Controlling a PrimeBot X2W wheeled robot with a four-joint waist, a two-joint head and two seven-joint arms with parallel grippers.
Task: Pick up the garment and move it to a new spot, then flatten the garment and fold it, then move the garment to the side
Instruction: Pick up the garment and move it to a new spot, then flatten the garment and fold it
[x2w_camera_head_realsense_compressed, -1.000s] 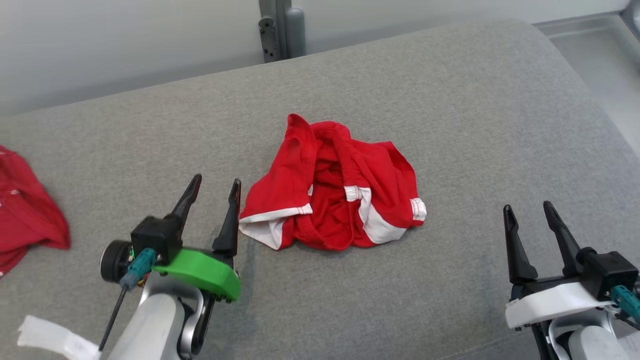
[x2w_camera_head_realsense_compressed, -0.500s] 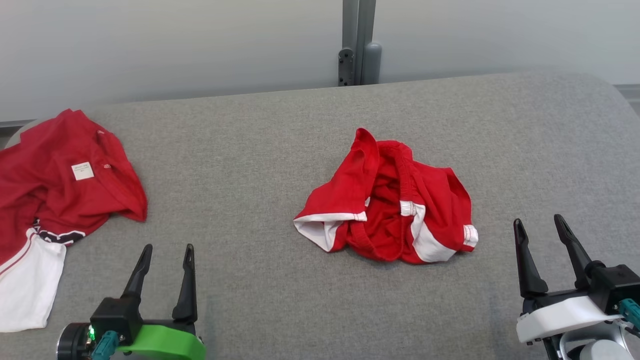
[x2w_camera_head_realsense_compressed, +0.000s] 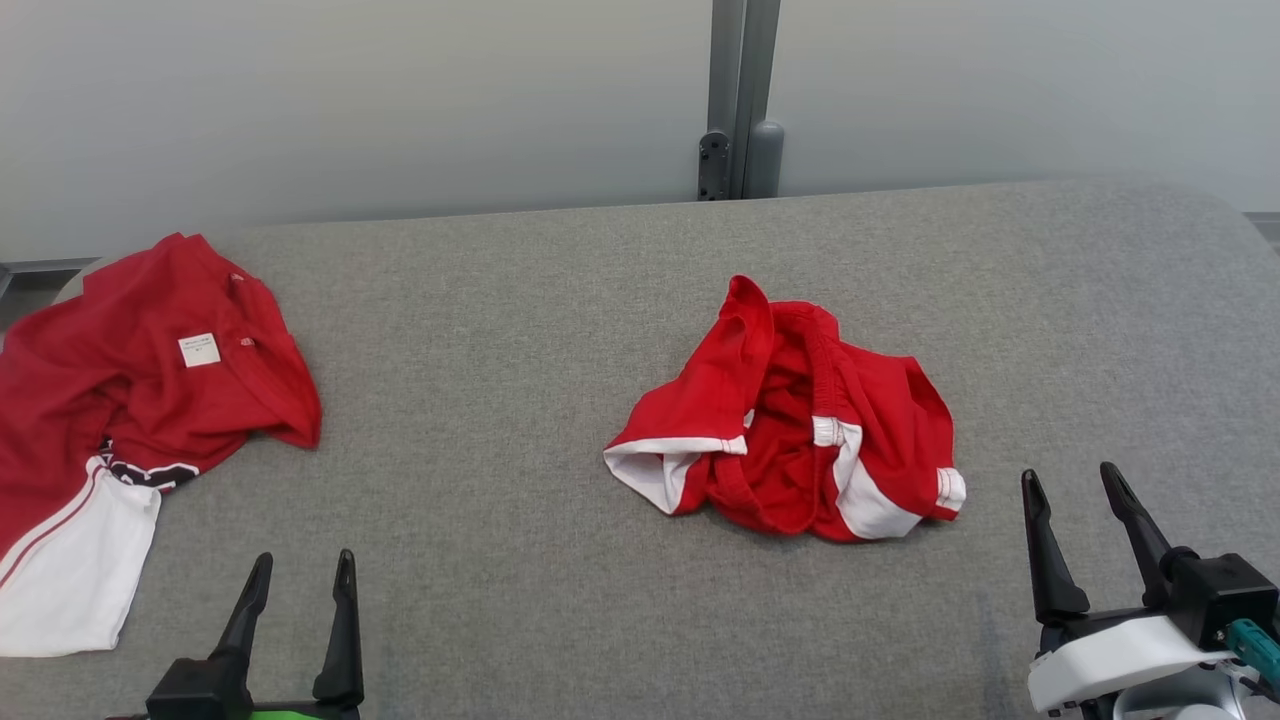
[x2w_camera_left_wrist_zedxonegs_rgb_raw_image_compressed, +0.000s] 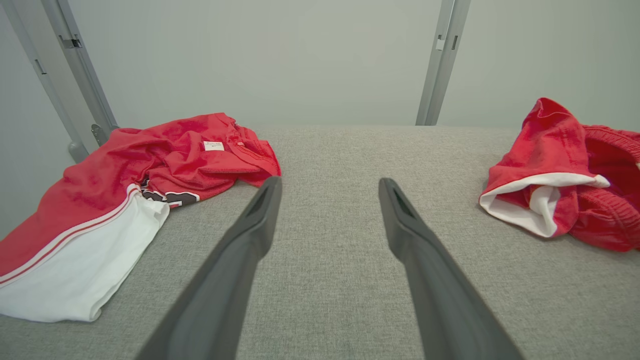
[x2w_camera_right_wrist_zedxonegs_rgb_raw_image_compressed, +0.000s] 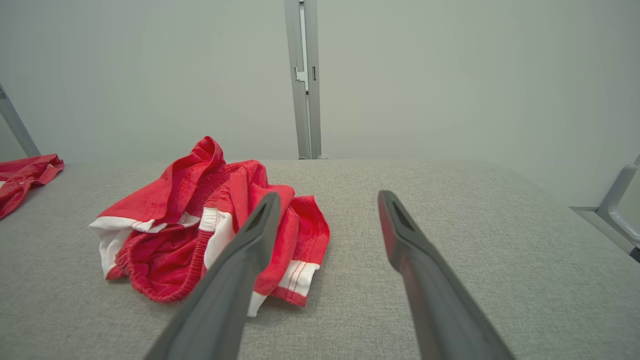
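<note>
garment (x2w_camera_head_realsense_compressed: 130, 400): red short-sleeved jersey shirt, crumpled, lying at far left end of the bench (x2w_camera_head_realsense_compressed: 500, 300); runs out of head view at the left.
garment detail: small white label (x2w_camera_head_realsense_compressed: 199, 349) face up on the red body. White sleeve (x2w_camera_head_realsense_compressed: 70, 570) w/ red stripe edging lies flat on the robot's side. Dark lettering (x2w_camera_head_realsense_compressed: 150, 472) w/ white outline peeks out btwn body and sleeve.
garment, left wrist view (x2w_camera_left_wrist_zedxonegs_rgb_raw_image_compressed: 125, 200): ahead and left of the fingers, not touching them; label (x2w_camera_left_wrist_zedxonegs_rgb_raw_image_compressed: 214, 146) legible as a tag, text too small to read.
garment, right wrist view (x2w_camera_right_wrist_zedxonegs_rgb_raw_image_compressed: 25, 175): only a red fold, far left.
bundle (x2w_camera_head_realsense_compressed: 790, 430): second red-and-white garment, bunched up nr bench ctr, gathered red band showing, white trim at front. Well apart from the shirt, bare grey fabric btwn them.
left jaws: spread wide, nothing btwn them; fingers (x2w_camera_head_realsense_compressed: 342, 620) at lower left, pointing away from robot, over bare bench just right of the white sleeve. Same in wrist view, fingers (x2w_camera_left_wrist_zedxonegs_rgb_raw_image_compressed: 240, 260) apart.
right jaws: spread wide, nothing held; fingers (x2w_camera_head_realsense_compressed: 1042, 550) at lower right, nr the bundle's right side, no contact. In wrist view one finger (x2w_camera_right_wrist_zedxonegs_rgb_raw_image_compressed: 415, 260) lies over bare bench, the other overlaps the bundle (x2w_camera_right_wrist_zedxonegs_rgb_raw_image_compressed: 200, 225).
backdrop: pale wall, grey upright post (x2w_camera_head_realsense_compressed: 740, 100) behind bench.
</note>
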